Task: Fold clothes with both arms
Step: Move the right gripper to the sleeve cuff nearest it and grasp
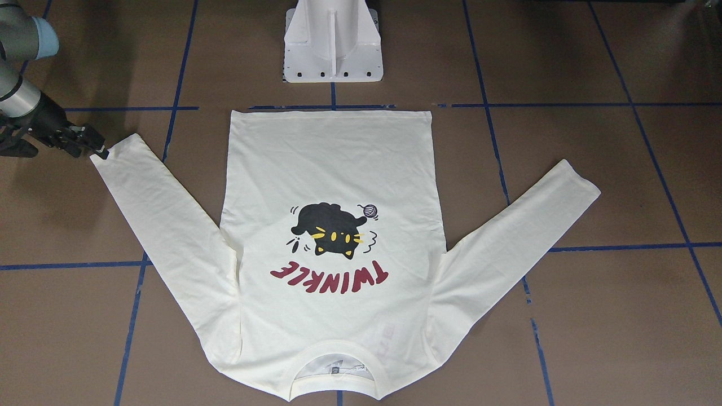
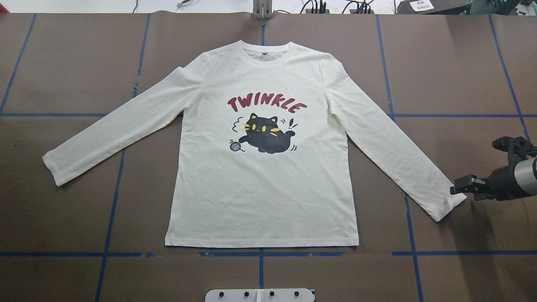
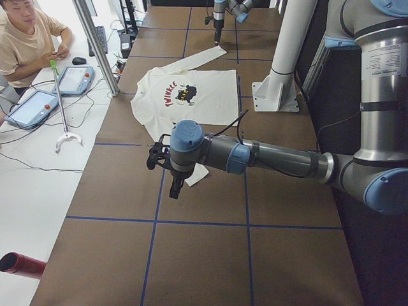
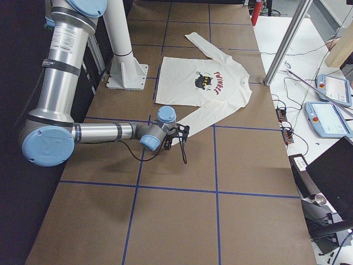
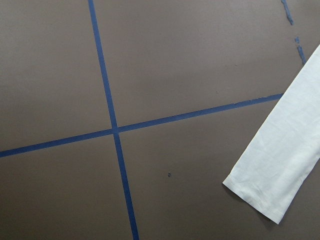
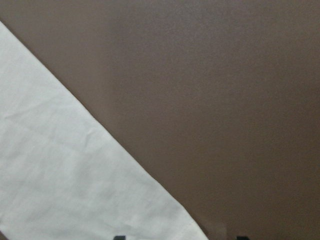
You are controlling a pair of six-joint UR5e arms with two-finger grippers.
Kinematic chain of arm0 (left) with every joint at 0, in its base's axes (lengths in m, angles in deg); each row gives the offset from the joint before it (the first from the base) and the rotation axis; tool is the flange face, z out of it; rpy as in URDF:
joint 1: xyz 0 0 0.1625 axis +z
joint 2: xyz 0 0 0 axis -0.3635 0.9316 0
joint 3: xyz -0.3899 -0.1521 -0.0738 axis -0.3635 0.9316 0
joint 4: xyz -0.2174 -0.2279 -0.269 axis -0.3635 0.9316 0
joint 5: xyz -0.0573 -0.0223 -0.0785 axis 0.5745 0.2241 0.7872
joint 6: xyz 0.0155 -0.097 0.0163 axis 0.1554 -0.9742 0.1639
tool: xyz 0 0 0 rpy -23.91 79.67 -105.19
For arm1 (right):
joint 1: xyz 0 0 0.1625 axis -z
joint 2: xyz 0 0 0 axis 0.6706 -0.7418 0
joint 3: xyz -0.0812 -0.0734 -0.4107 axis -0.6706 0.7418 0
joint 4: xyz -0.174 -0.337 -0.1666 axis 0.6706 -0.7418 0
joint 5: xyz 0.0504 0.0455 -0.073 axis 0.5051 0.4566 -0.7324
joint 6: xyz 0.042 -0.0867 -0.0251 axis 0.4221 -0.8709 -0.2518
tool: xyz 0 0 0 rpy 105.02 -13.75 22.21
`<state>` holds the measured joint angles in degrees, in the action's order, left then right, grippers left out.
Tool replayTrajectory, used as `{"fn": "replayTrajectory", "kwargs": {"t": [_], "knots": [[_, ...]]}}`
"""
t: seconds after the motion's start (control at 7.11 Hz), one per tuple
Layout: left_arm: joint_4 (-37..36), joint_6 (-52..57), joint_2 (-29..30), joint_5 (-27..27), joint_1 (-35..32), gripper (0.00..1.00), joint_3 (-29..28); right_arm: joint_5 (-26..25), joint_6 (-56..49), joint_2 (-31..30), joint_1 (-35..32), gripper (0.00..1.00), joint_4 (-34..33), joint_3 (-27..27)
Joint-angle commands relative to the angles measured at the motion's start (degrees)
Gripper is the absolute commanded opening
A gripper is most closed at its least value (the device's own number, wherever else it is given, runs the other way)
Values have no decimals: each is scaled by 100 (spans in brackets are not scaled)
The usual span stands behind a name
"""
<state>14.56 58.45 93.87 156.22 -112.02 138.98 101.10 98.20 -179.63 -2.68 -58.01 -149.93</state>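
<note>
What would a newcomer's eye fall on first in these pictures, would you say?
A cream T-shirt lies flat mid-table, sleeves spread, its black cat print face up. The right gripper hangs open at one cuff; the left arm reaches out near the other cuff.

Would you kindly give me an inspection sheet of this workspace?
Surface: brown table, blue tape grid.
Job's things: shirt flat, print up, sleeves spread.
Clutter: nothing seen.
Hands: right hand open at a cuff; left hand beside the other cuff, state unclear.
Cables: black cable on left arm.
Surroundings: white pedestal; operator with tablets.
</note>
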Motion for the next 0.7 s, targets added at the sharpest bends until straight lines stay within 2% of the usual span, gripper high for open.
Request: {"fn": "replayTrajectory", "kwargs": {"t": [0.0,0.28,0.42,0.56], "knots": [[3,4,-3,0,0,100,-11,6,21,102,41,52,-10,102],[3,12,-3,0,0,100,-11,41,21,75,32,6,-1,120],[3,4,-3,0,0,100,-11,68,21,49,23,0,8,129],[3,4,-3,-9,0,100,-19,138,21,40,-3,0,25,51]]}}
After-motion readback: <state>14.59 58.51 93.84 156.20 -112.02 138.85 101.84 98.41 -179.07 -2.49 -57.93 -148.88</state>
